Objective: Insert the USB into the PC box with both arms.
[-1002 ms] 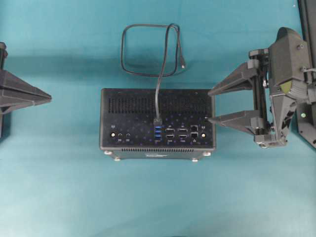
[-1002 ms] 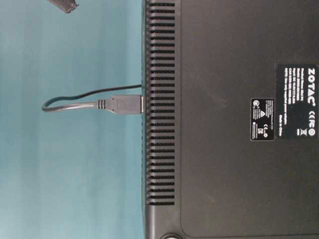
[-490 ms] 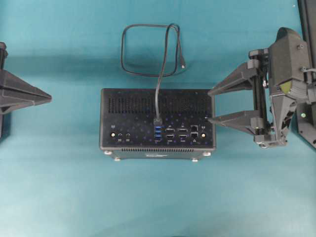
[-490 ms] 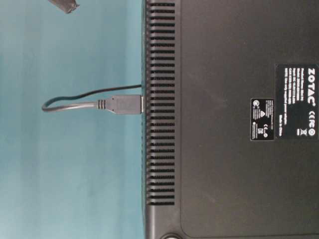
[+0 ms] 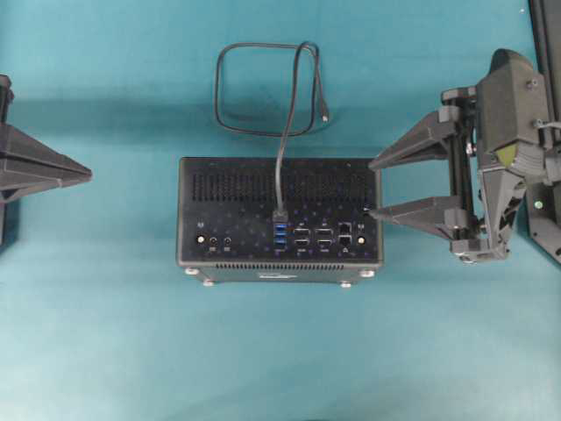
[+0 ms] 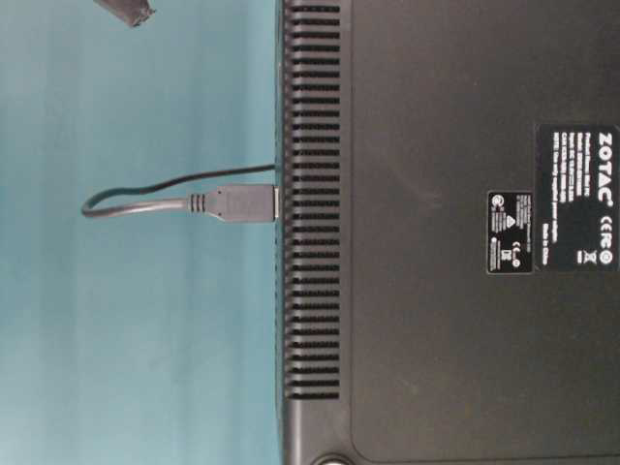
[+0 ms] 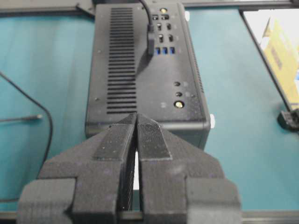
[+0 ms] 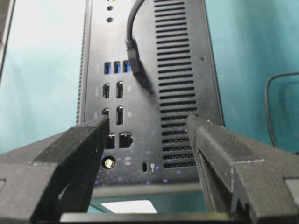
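Teal table cover, with dark framing at its edges and clutter beyond

The teal table cover (image 5: 105, 351) fills the ground in every view, smooth and plain, with a darker band of shade across its far part in the overhead view. A black frame rail (image 5: 548, 26) runs along the cover's right edge; the left wrist view shows the same kind of rail (image 7: 261, 56) slanting down that edge, with a small black foot (image 7: 289, 119) just beside it. Past the rail, off the cover, lies a pale bright floor with a yellow boxy object (image 7: 280, 51), too blurred to tell what it is. Another dark bar (image 7: 42, 5) borders the cover's far edge.
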Controlling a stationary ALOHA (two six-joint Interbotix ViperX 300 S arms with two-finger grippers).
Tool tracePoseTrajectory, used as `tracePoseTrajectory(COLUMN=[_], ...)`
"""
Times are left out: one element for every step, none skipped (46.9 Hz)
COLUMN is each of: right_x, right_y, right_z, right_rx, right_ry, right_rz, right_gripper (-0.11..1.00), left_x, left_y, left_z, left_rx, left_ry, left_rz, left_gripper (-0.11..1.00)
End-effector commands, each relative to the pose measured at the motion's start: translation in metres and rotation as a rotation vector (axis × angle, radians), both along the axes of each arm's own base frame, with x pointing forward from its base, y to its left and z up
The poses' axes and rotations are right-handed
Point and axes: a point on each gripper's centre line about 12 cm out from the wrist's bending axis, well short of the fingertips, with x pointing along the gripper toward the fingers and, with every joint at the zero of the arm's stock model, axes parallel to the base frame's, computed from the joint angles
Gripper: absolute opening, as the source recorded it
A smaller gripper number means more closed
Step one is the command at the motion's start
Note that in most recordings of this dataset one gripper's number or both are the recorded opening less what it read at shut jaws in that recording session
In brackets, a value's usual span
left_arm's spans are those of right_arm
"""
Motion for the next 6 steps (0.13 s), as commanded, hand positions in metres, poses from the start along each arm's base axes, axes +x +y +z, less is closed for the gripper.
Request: tracePoseTrajectory(right_x=[0.0013, 0.0013, 0.0016, 0.0016, 0.0016, 0.0020], right_y=[0.0003, 0.0003, 0.0003, -0.0001, 0.0003, 0.0000], right_z=[0.0063, 0.0063, 0.0059, 0.0059, 0.0059, 0.0056], right_rx=[0.006, 0.006, 0.006, 0.006, 0.006, 0.006], right_ry=[-0.023, -0.023, -0.021, -0.021, -0.021, -0.021], right_rz=[-0.001, -0.001, -0.001, -0.002, -0.001, -0.002], right_gripper=[0.74, 0.74, 0.74, 0.74, 0.74, 0.74], left_x=[0.0018, 0.0018, 0.0018, 0.0018, 0.0018, 0.0018], left_y=[0.0002, 0.0002, 0.0002, -0.0001, 0.0002, 0.0002], left_z=[0.0075, 0.0076, 0.0075, 0.0075, 0.0076, 0.0070], left_rx=[0.001, 0.003, 0.003, 0.001, 0.001, 0.003], left_ry=[-0.022, -0.023, -0.022, -0.022, -0.023, -0.022], left_rz=[0.001, 0.001, 0.001, 0.000, 0.001, 0.001], left_gripper=[0.00, 0.00, 0.00, 0.00, 0.00, 0.00])
